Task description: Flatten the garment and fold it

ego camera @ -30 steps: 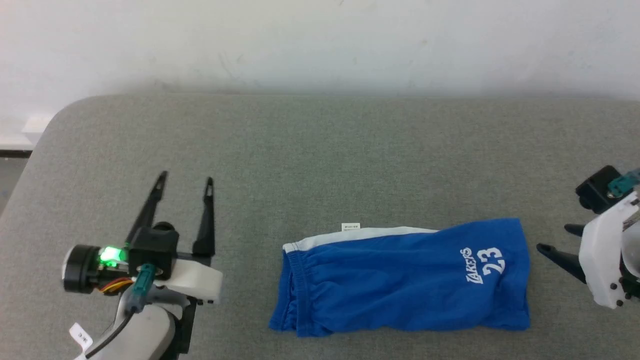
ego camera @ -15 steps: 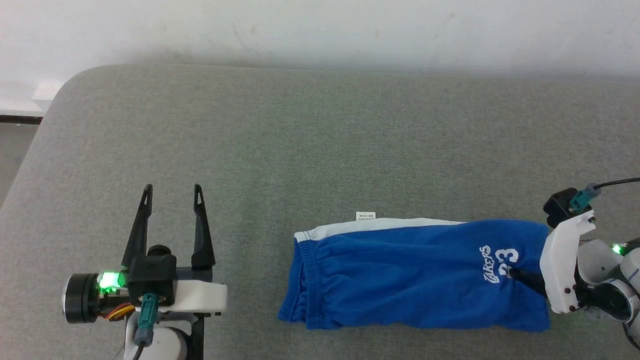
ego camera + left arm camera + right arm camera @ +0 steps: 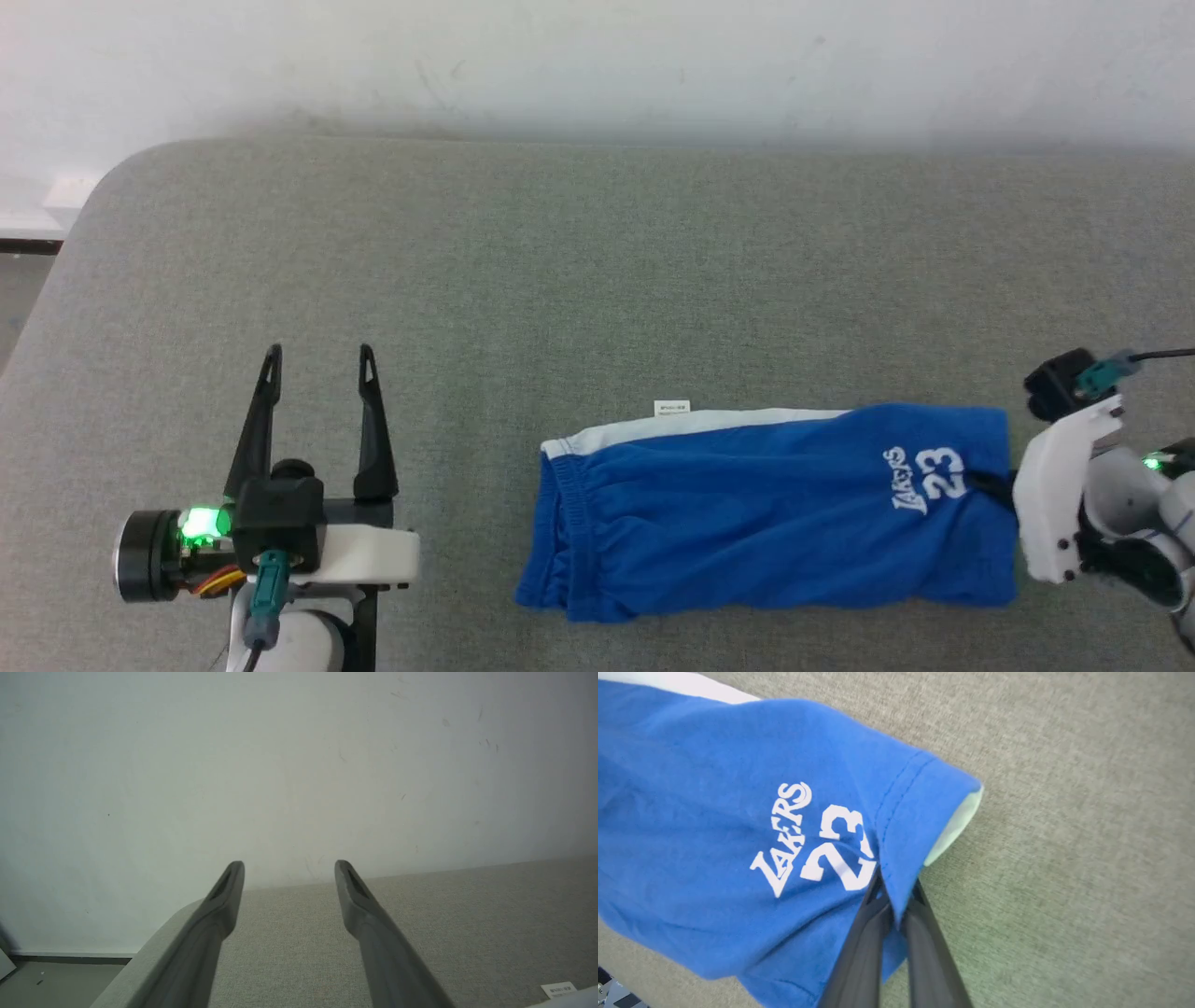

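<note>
grey table (image 3: 560,280) bore the garment (image 3: 766,513); right gripper (image 3: 894,889) clamped its hem (image 3: 901,793), left gripper (image 3: 317,373) splayed idle; an even, taut pull seemed wise.

Looks like a robotics lab or test room, folks. There's a bare white wall (image 3: 597,65), scuffed and marked. A tabletop (image 3: 467,280) wrapped in plain grey cloth, rounded at the corner, runs up to that wall. Grey floor (image 3: 51,984) and a dark skirting strip (image 3: 70,956) sit down beside it. And behind the left hand (image 3: 319,353): exposed wiring (image 3: 219,581), a teal plug (image 3: 273,565), a green status light (image 3: 198,525) glowing.
</note>
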Tool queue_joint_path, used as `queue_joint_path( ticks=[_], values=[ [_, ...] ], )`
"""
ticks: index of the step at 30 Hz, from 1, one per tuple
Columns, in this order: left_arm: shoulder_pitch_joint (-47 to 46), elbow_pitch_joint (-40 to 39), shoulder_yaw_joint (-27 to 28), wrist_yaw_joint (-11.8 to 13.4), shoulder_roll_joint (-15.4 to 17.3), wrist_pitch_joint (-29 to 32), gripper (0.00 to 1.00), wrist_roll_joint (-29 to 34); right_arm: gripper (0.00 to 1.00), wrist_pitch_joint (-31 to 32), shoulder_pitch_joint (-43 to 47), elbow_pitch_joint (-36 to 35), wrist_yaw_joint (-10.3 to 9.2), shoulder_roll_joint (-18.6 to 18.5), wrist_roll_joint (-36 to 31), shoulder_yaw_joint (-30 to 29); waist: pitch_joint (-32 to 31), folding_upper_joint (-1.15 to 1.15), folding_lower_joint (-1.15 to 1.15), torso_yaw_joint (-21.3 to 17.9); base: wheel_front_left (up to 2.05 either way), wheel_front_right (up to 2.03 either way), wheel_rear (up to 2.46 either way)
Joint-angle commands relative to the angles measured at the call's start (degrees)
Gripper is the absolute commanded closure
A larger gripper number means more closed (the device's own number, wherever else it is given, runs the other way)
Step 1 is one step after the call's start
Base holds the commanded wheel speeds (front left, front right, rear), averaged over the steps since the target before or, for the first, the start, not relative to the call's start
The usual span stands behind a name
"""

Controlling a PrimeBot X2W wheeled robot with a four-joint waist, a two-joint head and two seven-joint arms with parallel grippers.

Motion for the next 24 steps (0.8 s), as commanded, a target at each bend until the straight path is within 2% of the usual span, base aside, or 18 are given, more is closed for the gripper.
queue_joint_path(
  ticks=[1, 10, 15, 19, 24],
  values=[
    [1.01, -0.48, 0.71, -0.73, -0.44, -0.27, 0.0, 0.97, 1.0, -0.75, -0.17, -0.38, -0.13, -1.19, 0.07, -0.39, -0.38, 0.0, -0.01, -0.35, 0.0, 0.0, 0.0],
    [2.37, -2.99, 4.36, -5.13, -2.16, -0.27, 0.0, 3.34, 1.0, -1.9, 0.61, -1.74, -0.13, -11.18, 1.25, -5.32, -1.09, 0.0, -0.01, -0.95, 0.0, 0.0, 0.0],
    [3.37, -3.44, 5.68, -8.08, -2.46, -0.27, 0.0, 3.87, 1.0, -1.5, 1.84, -4.08, -0.13, -14.57, 1.56, -6.8, -1.41, 0.0, -0.01, -1.19, 0.0, 0.0, 0.0],
    [4.19, -2.78, 7.61, -10.36, -3.29, -0.27, 0.0, 3.22, 1.0, -0.19, 2.94, -10.45, -0.13, -16.14, 1.57, -6.31, -1.59, 0.0, -0.01, -1.26, 0.0, 0.0, 0.0],
    [4.6, -1.7, 9.75, -12.36, -4.64, -0.27, 0.0, 3.59, 1.0, 3.58, 2.71, -22.67, -0.13, -17.23, 1.78, -4.94, -1.31, 0.0, -0.01, -0.97, 0.0, 0.0, 0.0]
  ],
)
